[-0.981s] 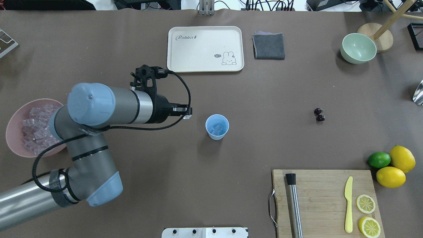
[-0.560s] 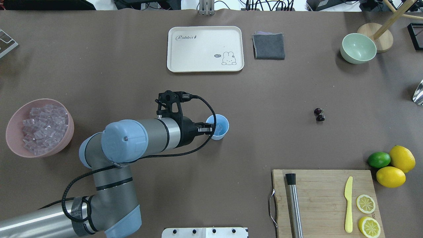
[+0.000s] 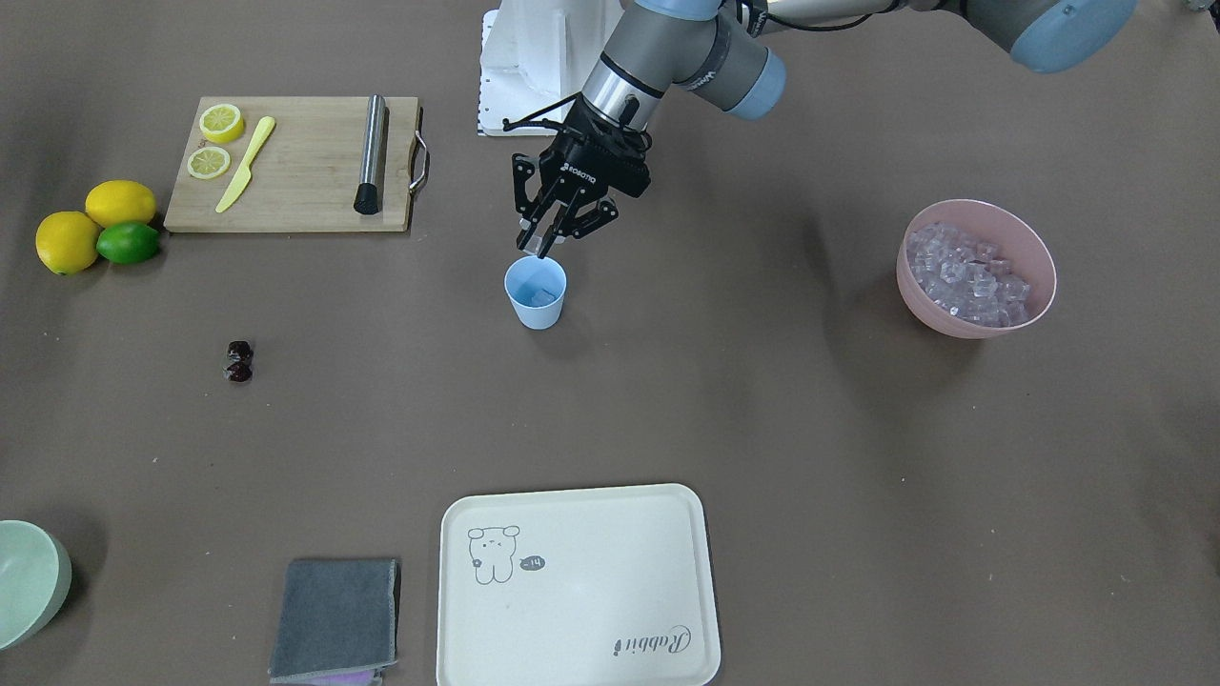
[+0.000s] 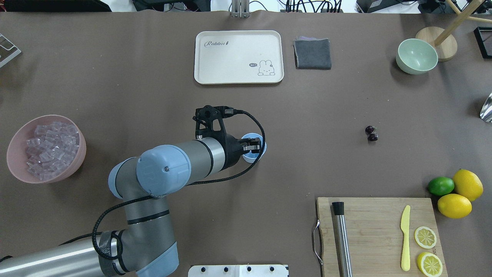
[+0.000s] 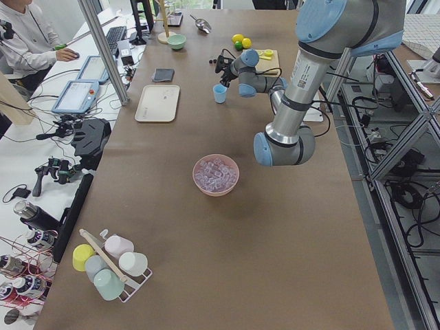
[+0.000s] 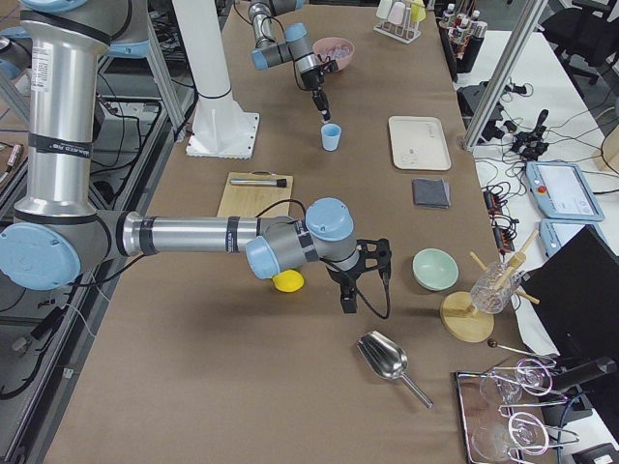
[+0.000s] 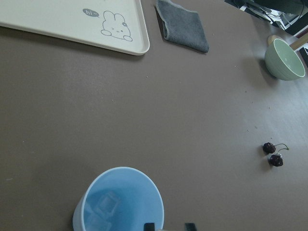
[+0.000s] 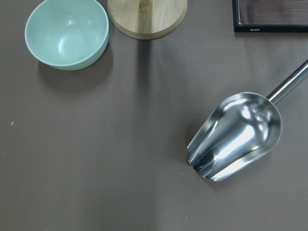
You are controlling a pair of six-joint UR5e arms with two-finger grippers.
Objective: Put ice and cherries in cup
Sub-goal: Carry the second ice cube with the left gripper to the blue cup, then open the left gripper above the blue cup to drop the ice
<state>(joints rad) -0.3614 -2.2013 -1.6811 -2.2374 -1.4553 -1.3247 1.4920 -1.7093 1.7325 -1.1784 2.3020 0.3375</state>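
As left jaws pinch ice (image 3: pixel 544 249) over cup (image 3: pixel 536 297) rim, cherries (image 3: pixel 238 362) distant.

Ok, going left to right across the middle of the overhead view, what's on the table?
Pink round bowl holding clear ice cubes → small light blue plastic cup → two tiny dark red cherries.

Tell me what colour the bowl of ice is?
Pink round bowl, clearest in the front-facing view.
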